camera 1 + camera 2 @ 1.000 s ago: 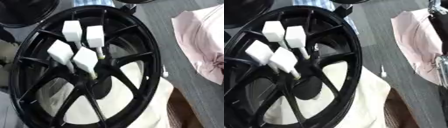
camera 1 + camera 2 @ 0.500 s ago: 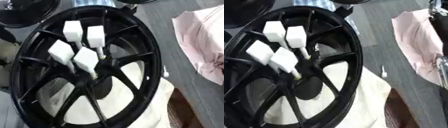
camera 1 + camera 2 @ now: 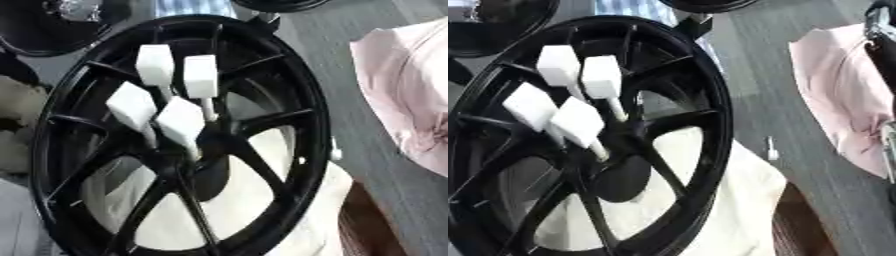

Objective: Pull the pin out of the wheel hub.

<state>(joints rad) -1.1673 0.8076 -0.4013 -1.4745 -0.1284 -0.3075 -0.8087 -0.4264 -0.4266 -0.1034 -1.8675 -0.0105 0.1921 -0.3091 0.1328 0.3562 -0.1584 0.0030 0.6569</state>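
Left eye view first: the black wheel hub [image 3: 302, 105] fills the picture, lying on a white cloth [image 3: 328, 200] that shows through the spokes. Four white pins [image 3: 181, 120] with blocky heads stand out of the middle of the wheel, their thin stems running down among the spokes toward the centre. All four look seated, none lifted clear. And only part of the left hand shows here, at the top left corner, away from the pins, and I cannot tell how open either hand is or whether it carries anything. A pink cloth [image 3: 407, 85] lies on the grey surface [image 3: 346, 60], well apart from the rim, and part of a second black wheel [image 3: 35, 35] shows at the top corner.

Over to the right eye view: same story, the four pins standing together near the hub centre, two heads higher, two lower. A small white piece [image 3: 771, 148] lies on the surface just beside the rim; what it is, I can't say. Part of a metal gripper shows down the right edge. It is my right hand.

So, by my reading, the job is at its start: no pin grasped, none out. Everything remains: reach in, take one white head, draw it out along its stem.
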